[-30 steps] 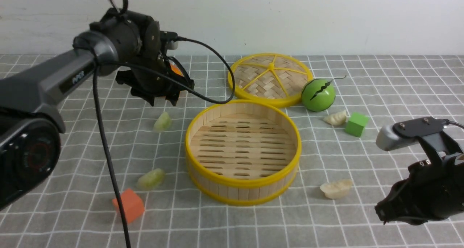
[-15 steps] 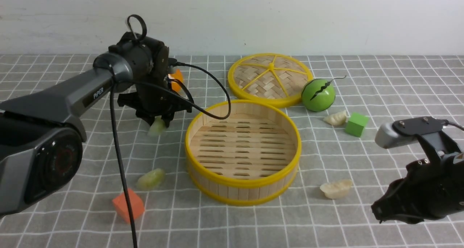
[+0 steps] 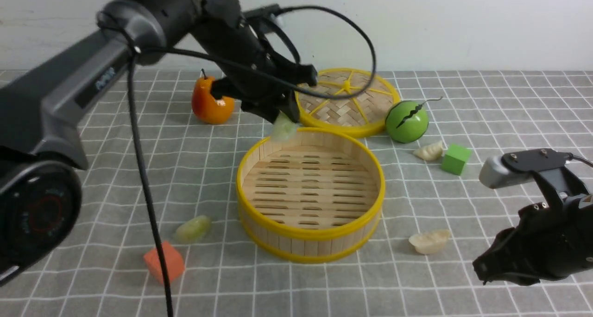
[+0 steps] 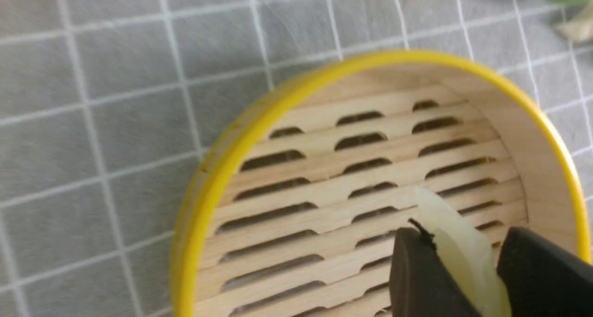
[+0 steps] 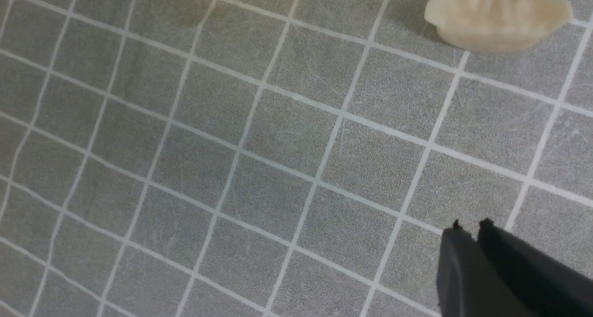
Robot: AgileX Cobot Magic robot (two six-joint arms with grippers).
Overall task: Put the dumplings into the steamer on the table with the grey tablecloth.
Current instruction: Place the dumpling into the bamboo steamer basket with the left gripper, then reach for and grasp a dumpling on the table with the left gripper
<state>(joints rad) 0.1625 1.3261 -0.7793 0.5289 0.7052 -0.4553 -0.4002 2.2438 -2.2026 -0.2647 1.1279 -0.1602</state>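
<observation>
In the front view the left claw (image 3: 281, 118) hangs above the far left rim of the steamer (image 3: 309, 236), pinching a pale green dumpling (image 3: 283, 130) clear of the grey checked cloth (image 3: 92, 168). The steamer stands in the middle of the bench (image 3: 509, 104). A second green dumpling (image 3: 192, 229) lies to its near left, just beyond an orange cube (image 3: 163, 263). The near white dumpling (image 3: 429, 241) lies to the steamer's near right. The far white dumpling (image 3: 429, 151) lies farther back, just beside a green cube (image 3: 455, 158). The lid (image 3: 347, 101) lies flat behind the steamer, between an orange fruit (image 3: 211, 104) and a green ball (image 3: 406, 121). The right claw (image 3: 484, 269) hovers low at the near right. In the left wrist view two dark fingers (image 4: 417, 280) clamp the pale green dumpling from both sides, over the slats inside the steamer. In the right wrist view the right claw's tips are pressed together with nothing between them, above the cloth and apart from the near white dumpling.
</observation>
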